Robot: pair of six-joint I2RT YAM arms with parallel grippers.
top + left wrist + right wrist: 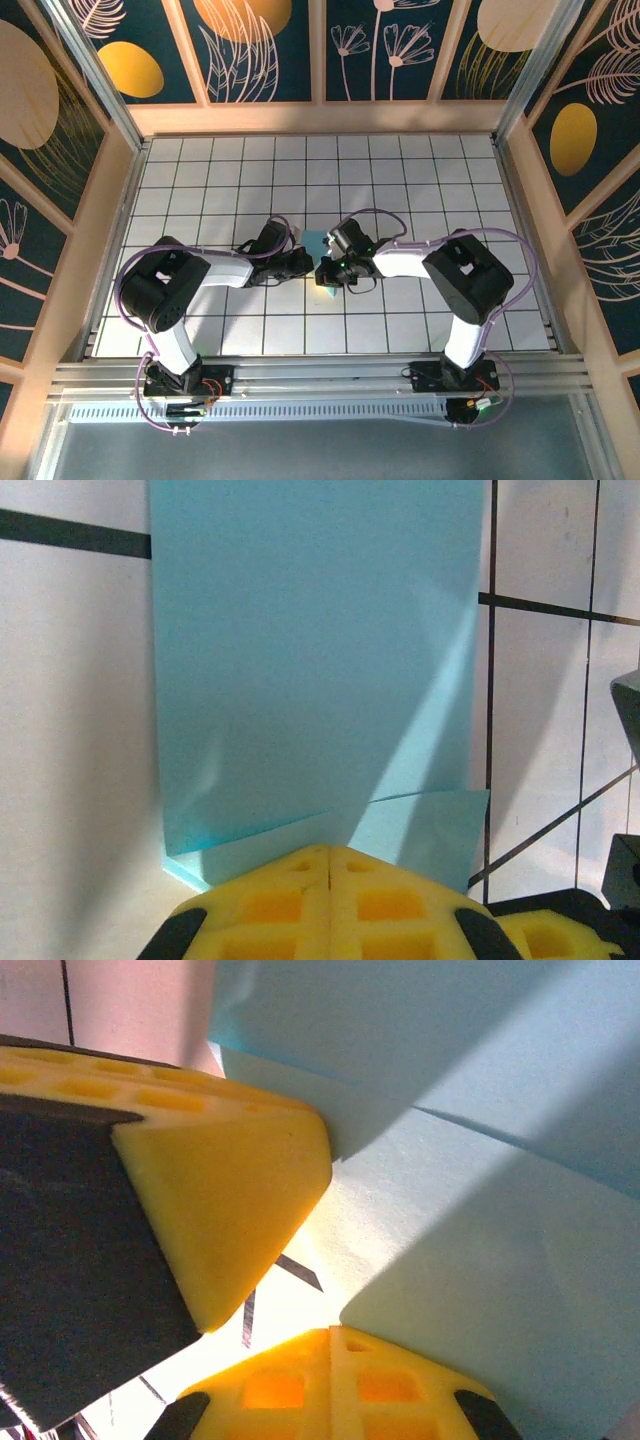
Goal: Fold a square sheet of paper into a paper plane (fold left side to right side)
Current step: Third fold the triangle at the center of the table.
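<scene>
Roughly at the centre of the bench (pixel 420 170) lies the square sheet of paper (pixel 317 241), light cyan, flat on the white grid tiles. From above, only small pieces of it show btw. the two arms, which meet over it from both sides.

In the left wrist view the sheet (pixel 320 660) stretches away from the left fingers (pixel 270 905). Its left edge is straight, and its right edge runs just beside a black grid line. Near the tips a second, lower layer of paper sticks out w/ a slanted edge, so the sheet looks folded there. The yellow left fingers are pressed together, no gap at the seam. Their tips touch the near edge of the paper, but I cannot tell if paper is caught btw. them.

In the right wrist view the sheet (pixel 480 1220) fills the upper and right part, w/ a crease line across it. The right fingers (pixel 400 1390) are also pressed together, and their tips touch the paper's edge. Just beside, on the left, one of the left fingers (pixel 230 1180) stands w/ its tip on the sheet.

Further out, the left arm (pixel 215 272) and the right arm (pixel 410 262) bend inward from their bases at the near bench edge.
</scene>
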